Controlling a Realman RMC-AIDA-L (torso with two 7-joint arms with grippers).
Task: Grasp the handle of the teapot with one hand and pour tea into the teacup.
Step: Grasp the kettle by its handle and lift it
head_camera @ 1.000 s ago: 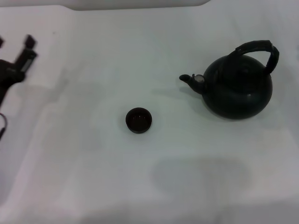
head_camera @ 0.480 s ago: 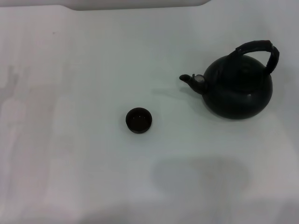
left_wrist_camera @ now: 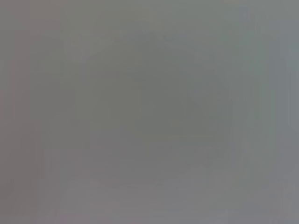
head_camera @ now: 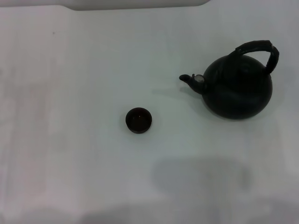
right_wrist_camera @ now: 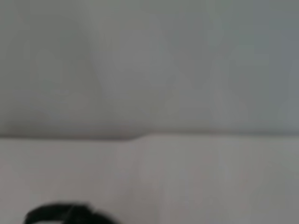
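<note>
Teapot (head_camera: 239, 88): upright on desk (head_camera: 84, 177), spout aimed at the teacup (head_camera: 138, 120), which stands well apart at its spout side. Handle (head_camera: 259, 49): arched overhead, free for your grasp. Left and right gripper: neither visible, state unknown.

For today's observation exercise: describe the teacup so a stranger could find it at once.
On the white table, find the big black teapot at the right. Its spout points left; the teacup sits apart from it, left and nearer. It is tiny, round, handleless, reddish-brown inside.

No arm, tool or cable shows (head and wrist views alike).
</note>
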